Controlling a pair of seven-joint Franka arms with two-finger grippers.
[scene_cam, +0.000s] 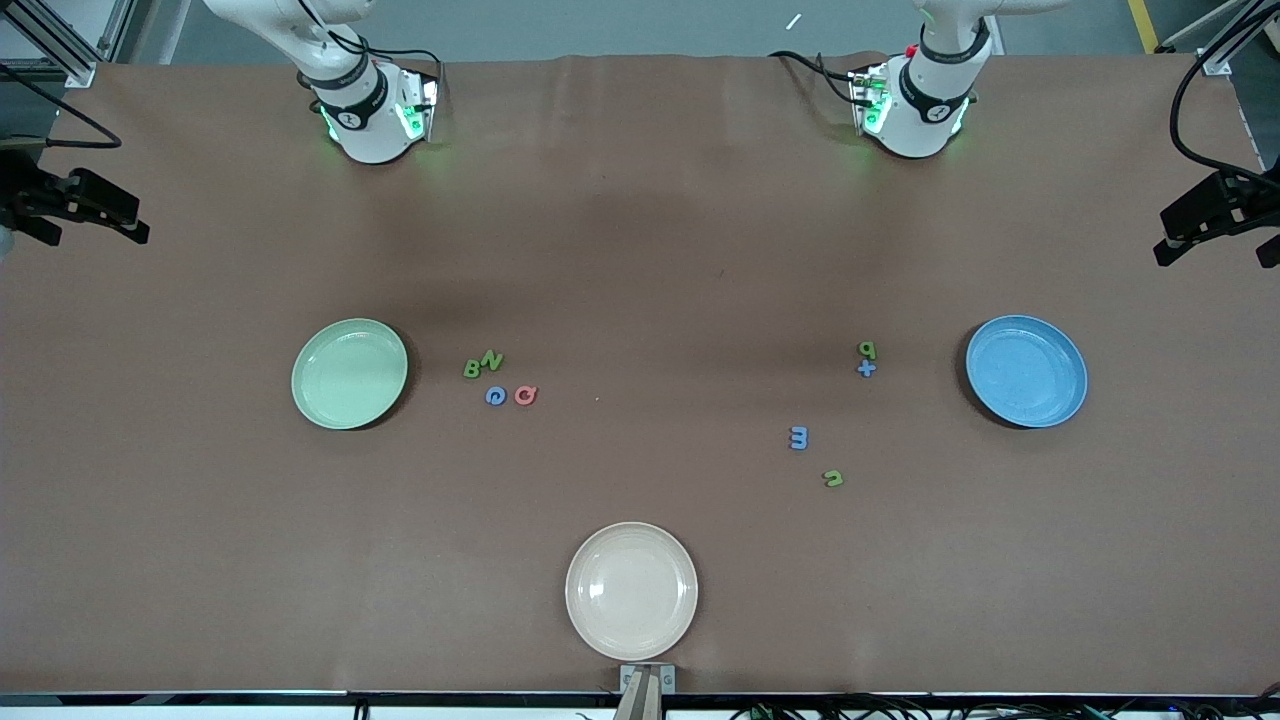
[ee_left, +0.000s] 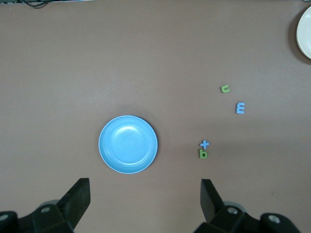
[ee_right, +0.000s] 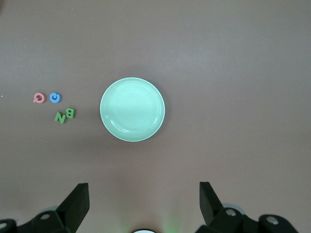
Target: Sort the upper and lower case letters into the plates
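Front view: mint plate (scene_cam: 349, 373) mid-left, capitals (scene_cam: 497, 380) beside it; blue plate (scene_cam: 1026, 370) mid-right, lowercase letters (scene_cam: 832, 415) nearby.

Left wrist view: left end effector (ee_left: 145, 201) spread, blue plate at center above it.

Right wrist view: right end effector (ee_right: 144, 203) spread, mint plate at center above it.

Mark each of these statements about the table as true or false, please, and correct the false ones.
1. Both sorting plates hold no letters. True: the mint green plate and the blue plate are bare.
2. The red G lies in the cream plate. False: it lies on the table beside the blue G, near the mint green plate.
3. The green B and green N lie close together. True.
4. The left gripper holds the blue t. False: it is open and holds nothing; the t lies on the table by the green p.
5. The right gripper is shut. False: it is open.
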